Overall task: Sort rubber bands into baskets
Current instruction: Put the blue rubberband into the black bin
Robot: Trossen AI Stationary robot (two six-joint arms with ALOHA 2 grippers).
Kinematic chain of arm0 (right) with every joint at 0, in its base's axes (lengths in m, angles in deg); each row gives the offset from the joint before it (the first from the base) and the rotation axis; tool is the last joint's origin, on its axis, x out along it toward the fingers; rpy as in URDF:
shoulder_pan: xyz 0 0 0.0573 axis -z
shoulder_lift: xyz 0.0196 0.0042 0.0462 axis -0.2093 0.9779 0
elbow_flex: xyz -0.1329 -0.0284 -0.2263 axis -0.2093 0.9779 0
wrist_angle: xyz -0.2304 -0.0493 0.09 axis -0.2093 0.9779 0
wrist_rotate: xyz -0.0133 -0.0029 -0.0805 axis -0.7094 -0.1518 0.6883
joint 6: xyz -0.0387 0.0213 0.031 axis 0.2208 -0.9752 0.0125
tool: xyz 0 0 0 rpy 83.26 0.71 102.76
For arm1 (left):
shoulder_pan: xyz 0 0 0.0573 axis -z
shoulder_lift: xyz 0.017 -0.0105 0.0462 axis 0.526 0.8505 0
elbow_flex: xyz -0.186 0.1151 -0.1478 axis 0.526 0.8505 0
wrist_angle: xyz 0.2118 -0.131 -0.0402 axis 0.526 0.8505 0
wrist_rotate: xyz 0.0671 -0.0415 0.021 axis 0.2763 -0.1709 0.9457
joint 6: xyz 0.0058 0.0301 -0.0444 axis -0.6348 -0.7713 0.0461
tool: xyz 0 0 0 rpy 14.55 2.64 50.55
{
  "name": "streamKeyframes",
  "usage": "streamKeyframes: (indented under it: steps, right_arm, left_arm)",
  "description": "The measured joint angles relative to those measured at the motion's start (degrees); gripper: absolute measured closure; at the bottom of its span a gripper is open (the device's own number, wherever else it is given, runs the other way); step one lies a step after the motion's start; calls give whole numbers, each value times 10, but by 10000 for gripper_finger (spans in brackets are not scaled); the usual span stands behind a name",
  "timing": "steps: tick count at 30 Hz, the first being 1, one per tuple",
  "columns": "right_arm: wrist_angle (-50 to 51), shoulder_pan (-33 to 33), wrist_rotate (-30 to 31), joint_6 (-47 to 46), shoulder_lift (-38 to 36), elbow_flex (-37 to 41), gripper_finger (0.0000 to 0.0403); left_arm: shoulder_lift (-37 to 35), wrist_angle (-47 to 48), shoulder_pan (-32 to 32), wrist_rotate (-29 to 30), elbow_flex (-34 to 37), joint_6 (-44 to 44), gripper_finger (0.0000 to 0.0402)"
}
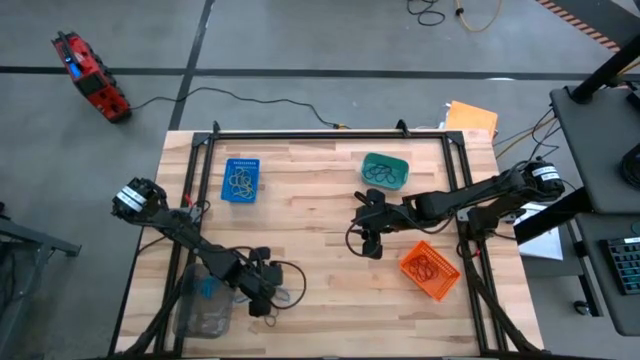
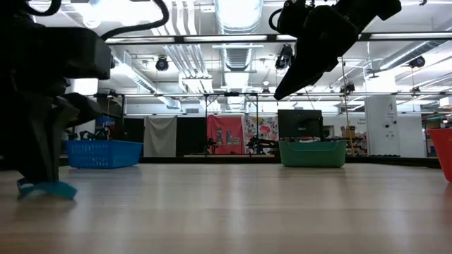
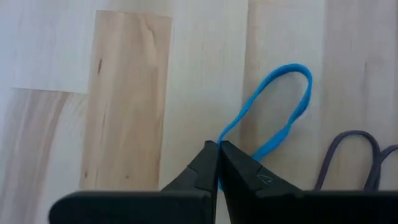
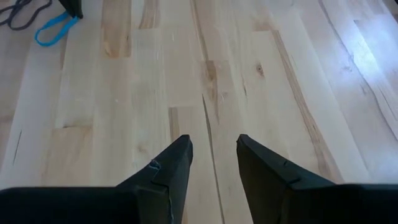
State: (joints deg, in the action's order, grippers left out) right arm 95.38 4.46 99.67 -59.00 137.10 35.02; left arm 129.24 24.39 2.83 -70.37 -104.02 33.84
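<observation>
From above, the pale wooden plank table (image 1: 310,200) carries four containers. A blue perforated rectangular basket (image 1: 240,180) at the far left holds a tangle of tan bands. A teal rounded basket (image 1: 385,170) at the far right holds dark loops. An orange mesh rectangular basket (image 1: 430,271) at the near right holds dark bands, and a clear-grey translucent bin (image 1: 203,300) sits at the near left under the left arm. The left gripper (image 1: 262,300) is down at the table near the front left; the right gripper (image 1: 368,240) hangs over the middle.

At table height, the blue and teal baskets stand far back, and a thin blue rubber band (image 2: 48,189) lies on the wood at the left, beneath the left arm.

The left wrist view shows the dark fingers (image 3: 205,171) clenched together on the blue loop's end, beside a grey band (image 3: 348,152).

The right wrist view shows its fingers (image 4: 171,168) spread apart above bare planks, grasping nothing.

No writing is readable.
</observation>
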Motion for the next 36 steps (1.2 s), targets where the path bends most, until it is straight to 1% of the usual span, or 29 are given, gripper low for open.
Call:
streamKeyframes:
  steps: [5, 9, 14, 20, 25, 36]
  right_arm:
    - [0, 0, 0, 0, 0, 0, 275]
    - [0, 0, 0, 0, 0, 0, 278]
    - [0, 0, 0, 5, 0, 0, 279]
    - [-3, 0, 0, 5, 0, 0, 275]
    - [-8, 0, 0, 6, 0, 0, 280]
    - [-13, 0, 0, 8, 0, 0, 274]
  left_arm:
    - [0, 36, 2, 16, -25, -11, 401]
    - [-1, 48, 6, 35, -39, -24, 401]
    - [-1, 71, 7, 43, -54, -27, 401]
    - [-2, 89, 8, 73, -71, -50, 401]
    - [-2, 97, 8, 76, -75, -54, 401]
    - [-3, 98, 8, 80, -76, -52, 401]
